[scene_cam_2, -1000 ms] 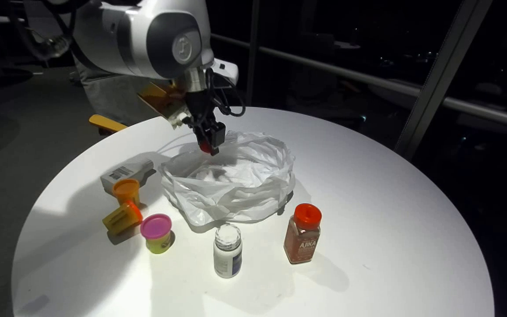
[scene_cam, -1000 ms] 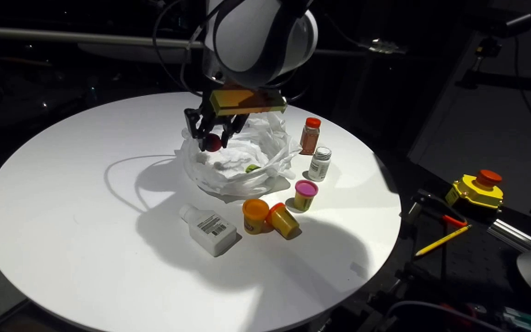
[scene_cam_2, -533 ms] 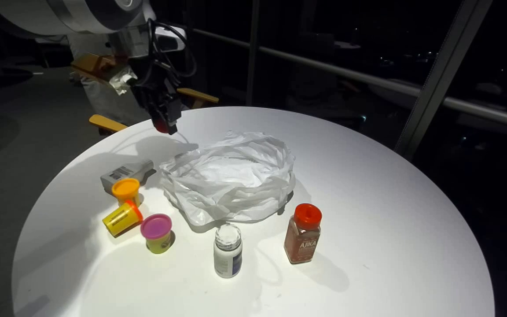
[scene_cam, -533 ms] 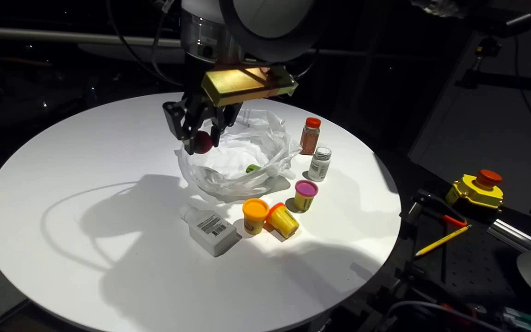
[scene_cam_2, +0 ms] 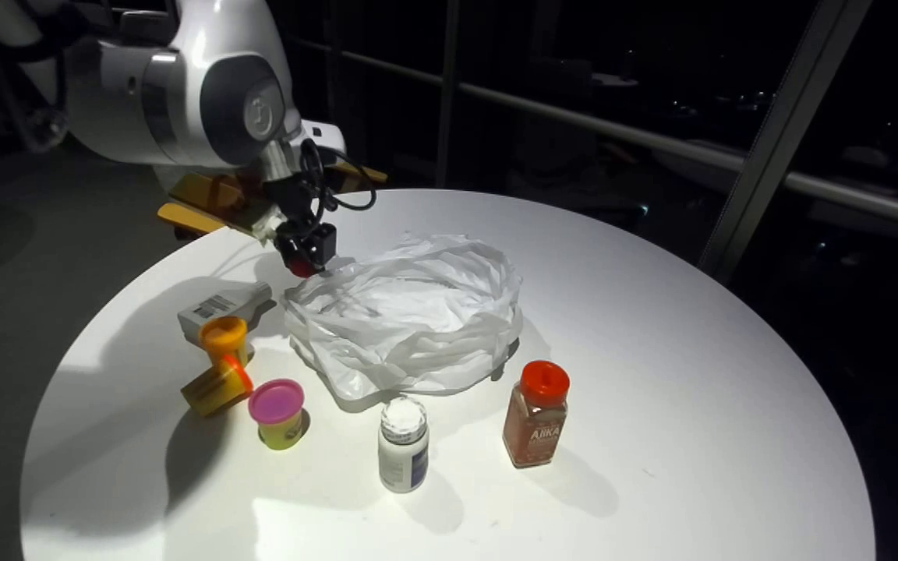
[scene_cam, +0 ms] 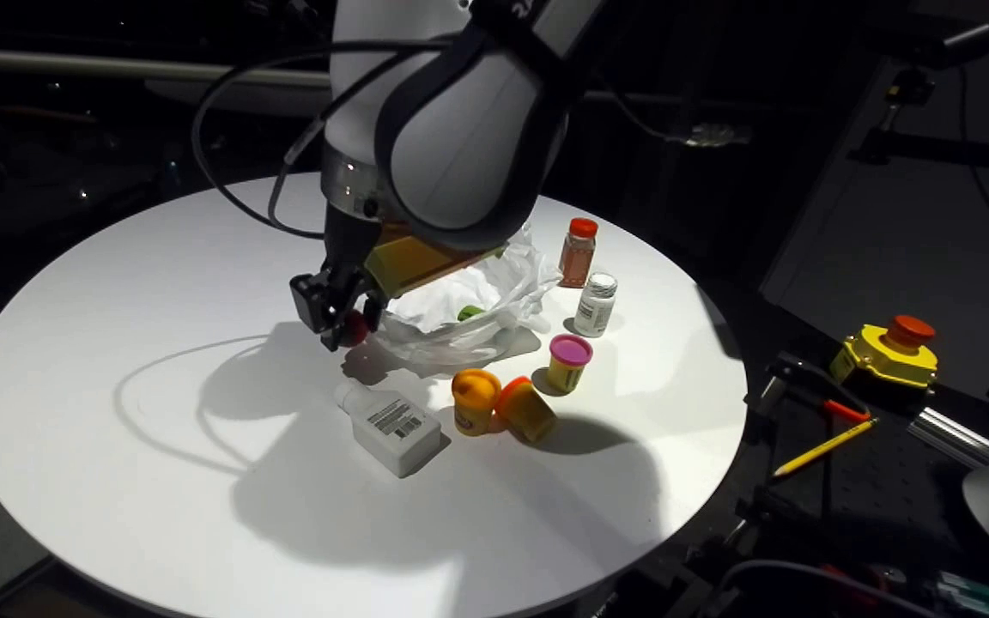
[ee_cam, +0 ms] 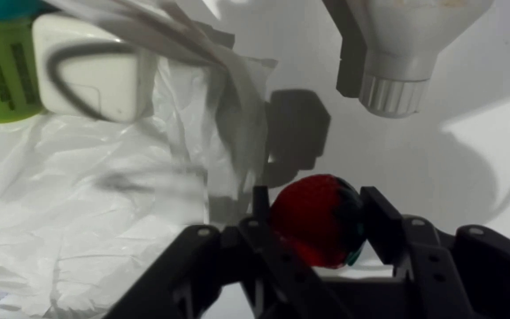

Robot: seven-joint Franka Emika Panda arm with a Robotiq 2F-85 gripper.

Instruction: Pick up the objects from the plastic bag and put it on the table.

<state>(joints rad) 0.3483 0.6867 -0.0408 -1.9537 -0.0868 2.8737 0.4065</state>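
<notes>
The gripper [scene_cam: 353,328] and the round red thing [ee_cam: 303,217] are lower now than half a second ago. One second ago they are over the plastic bag [scene_cam_2: 418,362], and now they are just beside it. The bag and the things around it on the white table [scene_cam: 134,309] stay in their spots.

The gripper is pinching the round red thing. In the wrist view, its black fingers [ee_cam: 384,230] press on the left and right sides, and the right side is dark with a bit of green. The red thing hangs in the air above the table. In an exterior view it is by the left edge of the bag, and a white bottle [scene_cam: 391,431] lies on its side nearer than that.

In the wrist view, a green tub with a blue lid [ee_cam: 2,73] and a white boxy thing [ee_cam: 89,79] sit close together in the bag, at the far left. The tub is partly cut off.

In an exterior view, an orange tub [scene_cam: 475,403] stands up to the right of the white bottle. A yellow tub with a red lid [scene_cam: 530,416] is tipped over right by it, and they look like they touch. Farther right, a tub with a pink lid [scene_cam: 567,369] stands up. On the right of the bag stand a small white jar [scene_cam: 595,311] and, farther away, a jar with a red top [scene_cam: 577,257].
</notes>
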